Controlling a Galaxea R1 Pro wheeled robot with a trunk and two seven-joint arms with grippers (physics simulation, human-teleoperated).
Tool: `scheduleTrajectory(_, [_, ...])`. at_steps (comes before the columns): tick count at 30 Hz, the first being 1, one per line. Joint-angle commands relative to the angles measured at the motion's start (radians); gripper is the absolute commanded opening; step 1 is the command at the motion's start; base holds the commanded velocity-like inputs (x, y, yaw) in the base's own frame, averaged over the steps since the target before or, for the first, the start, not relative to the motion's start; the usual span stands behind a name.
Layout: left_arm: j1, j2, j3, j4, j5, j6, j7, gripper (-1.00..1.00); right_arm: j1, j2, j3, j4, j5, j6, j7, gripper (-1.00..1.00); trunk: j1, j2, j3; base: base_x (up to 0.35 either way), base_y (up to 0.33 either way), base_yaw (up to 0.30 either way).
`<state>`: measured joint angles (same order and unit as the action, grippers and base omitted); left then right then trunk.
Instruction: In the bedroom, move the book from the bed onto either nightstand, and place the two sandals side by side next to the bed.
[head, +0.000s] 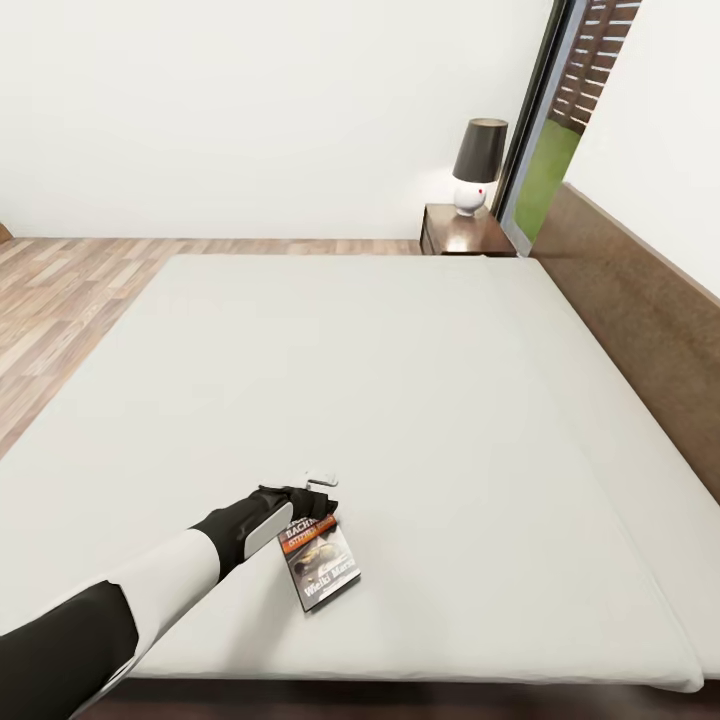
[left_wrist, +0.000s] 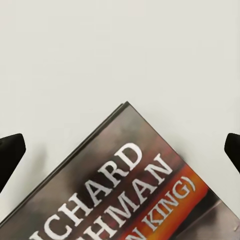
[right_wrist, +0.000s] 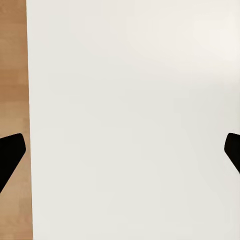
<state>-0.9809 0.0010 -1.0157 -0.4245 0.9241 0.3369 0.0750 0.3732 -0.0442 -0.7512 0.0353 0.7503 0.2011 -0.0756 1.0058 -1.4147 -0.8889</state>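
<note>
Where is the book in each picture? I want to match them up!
Head view: the book lies flat on the bed, low and left of the middle, at the tip of the left gripper.
Left wrist view: the book sits in the lower half, one corner pointing up, with white letters and an orange band.
Right wrist view: no book here.
Shared landmark: the pale grey mattress under the book.

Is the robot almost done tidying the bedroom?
Not yet. Nothing looks finished. The book lies on the bed, with the open left gripper over its top end, not gripping. It must go onto the nightstand. The sandals come after.
</note>
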Motion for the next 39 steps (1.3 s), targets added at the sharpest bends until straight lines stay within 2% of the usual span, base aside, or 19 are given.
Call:
scheduleTrajectory(1, [-0.001, 0.001, -0.006, -0.002, 0.010, 0.002, 0.008, 1.00, 0.000, 0.000, -0.008, 0.002, 0.009, 0.001, -0.004, 1.00, 0.000, 0.000, -0.002, 0.000, 0.000, 0.000])
scheduleTrajectory(31, [-0.001, 0.002, -0.006, -0.003, 0.010, 0.001, 0.008, 1.00, 0.000, 0.000, -0.009, 0.002, 0.009, 0.003, -0.004, 1.00, 0.000, 0.000, -0.049, 0.000, 0.000, 0.000])
scheduleTrajectory(39, [-0.001, 0.002, -0.006, -0.003, 0.010, 0.001, 0.008, 1.00, 0.000, 0.000, -0.009, 0.002, 0.009, 0.002, -0.003, 1.00, 0.000, 0.000, -0.055, 0.000, 0.000, 0.000])
